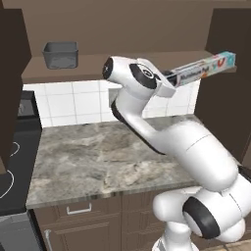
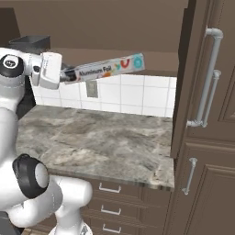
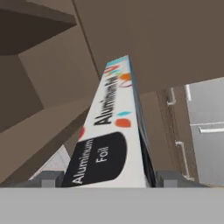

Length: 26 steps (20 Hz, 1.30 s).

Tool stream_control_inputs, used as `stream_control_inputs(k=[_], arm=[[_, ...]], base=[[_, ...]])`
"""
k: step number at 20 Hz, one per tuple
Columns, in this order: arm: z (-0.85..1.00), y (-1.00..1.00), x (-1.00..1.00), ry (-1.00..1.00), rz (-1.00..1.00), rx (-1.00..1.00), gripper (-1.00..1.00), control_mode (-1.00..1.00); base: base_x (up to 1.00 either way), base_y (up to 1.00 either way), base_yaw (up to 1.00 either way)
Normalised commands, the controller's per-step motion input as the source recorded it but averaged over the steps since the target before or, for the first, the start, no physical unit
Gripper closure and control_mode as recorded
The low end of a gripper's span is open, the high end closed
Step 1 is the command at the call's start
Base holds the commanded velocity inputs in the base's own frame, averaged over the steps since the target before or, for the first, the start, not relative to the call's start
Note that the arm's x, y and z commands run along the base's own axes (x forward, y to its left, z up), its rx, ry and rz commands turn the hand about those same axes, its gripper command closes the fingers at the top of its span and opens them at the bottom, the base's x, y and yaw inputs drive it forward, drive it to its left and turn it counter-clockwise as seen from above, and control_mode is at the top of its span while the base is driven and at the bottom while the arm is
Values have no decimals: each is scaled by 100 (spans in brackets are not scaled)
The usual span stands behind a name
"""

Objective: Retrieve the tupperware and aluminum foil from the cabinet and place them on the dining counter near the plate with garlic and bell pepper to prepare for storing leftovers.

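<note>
Above the marbled counter [image 1: 98, 157], we see the end effector [image 1: 172, 77] clamped on a long white aluminum foil box [image 1: 206, 67], colourful print, pointing toward 2 o'clock.

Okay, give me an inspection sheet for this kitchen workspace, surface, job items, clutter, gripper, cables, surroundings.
Surface: grey marbled counter, bare where it shows.
Job's things: foil box held in the air near the shelf edge, roughly level; grey container sits on the shelf.
Clutter: nothing seen.
Gripper: gripper, jaws closed on one end of the foil box.
Cables: nothing seen.
Surroundings: white tile wall, wall outlet, open cabinet door, drawers, stove left of the counter.
</note>
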Motion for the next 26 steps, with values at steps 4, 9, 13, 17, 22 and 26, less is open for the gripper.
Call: stream_control_inputs(k=[4, 9, 13, 17, 22, 26], arm=[[0, -11, -100, 4, 28, 0, 100, -100], [0, -5, -100, 5, 34, 0, 100, -100], [0, -1, -90, 7, 34, 0, 100, -100], [0, -1, -1, 0, 3, 0, 100, 100], [0, 0, 0, 0, 0, 0, 100, 100], [0, 0, 0, 0, 0, 0, 100, 100]], base=[[0, 0, 0], [0, 0, 0], [0, 0, 0], [0, 0, 1], [-83, 0, 17], [-100, 7, 50]])
